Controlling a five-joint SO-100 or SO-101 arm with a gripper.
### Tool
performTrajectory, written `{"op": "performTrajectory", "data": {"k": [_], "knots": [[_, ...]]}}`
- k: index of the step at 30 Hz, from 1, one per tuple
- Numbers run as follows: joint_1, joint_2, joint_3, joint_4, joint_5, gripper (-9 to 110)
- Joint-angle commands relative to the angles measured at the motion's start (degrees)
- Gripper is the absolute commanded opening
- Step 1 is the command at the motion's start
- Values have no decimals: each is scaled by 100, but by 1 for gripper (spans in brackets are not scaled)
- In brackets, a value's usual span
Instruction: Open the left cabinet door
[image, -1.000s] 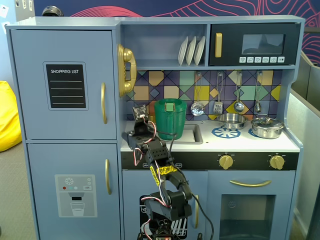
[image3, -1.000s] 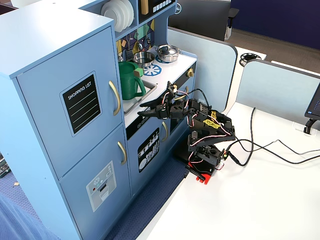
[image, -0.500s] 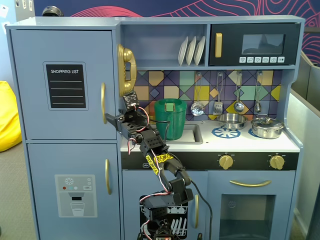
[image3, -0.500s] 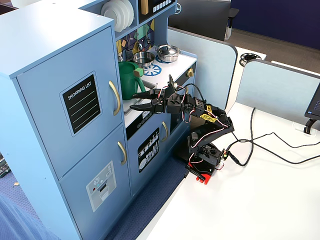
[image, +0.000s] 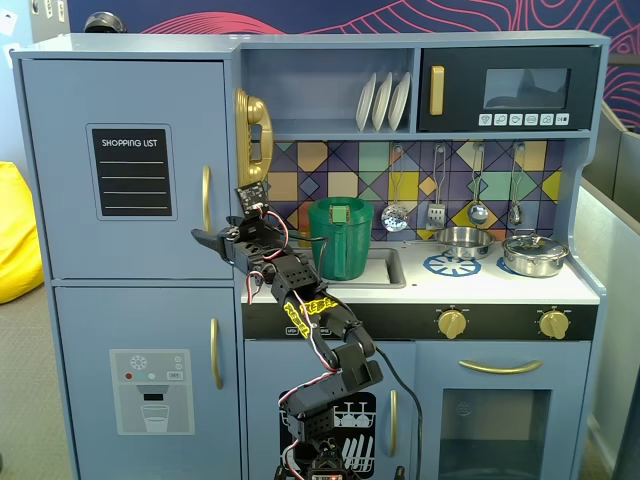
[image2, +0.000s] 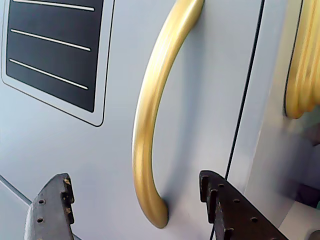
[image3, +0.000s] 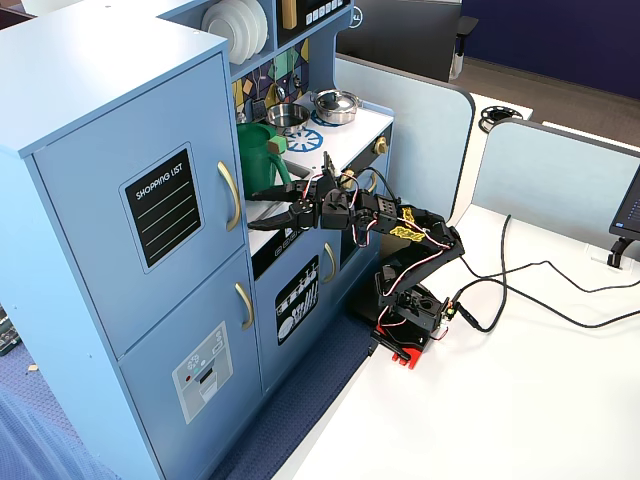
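Office corner with grey partition panels and a white desk, against which stands a blue toy kitchen. At its upper left, the left cabinet door with black shopping-list panel, shut flush, its gold handle running vertical along the right edge. Directly ahead of the released claw, lower handle end centred between spread jaws, not yet touched.

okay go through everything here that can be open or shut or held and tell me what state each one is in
left cabinet door: shut.
gold handle: untouched, between the open fingers.
gripper: open, holding nothing.
dispenser door: shut.
microwave door: shut.
oven door: shut.
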Motion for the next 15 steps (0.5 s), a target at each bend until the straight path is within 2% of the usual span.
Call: {"op": "performTrajectory", "data": {"k": [1, 11, 15], "knots": [[-114, -246, -510, -316, 88, 27], [-527, -1283, -1266, -721, -229, 25], [-932, -1477, -1371, -835, -668, 23]]}}
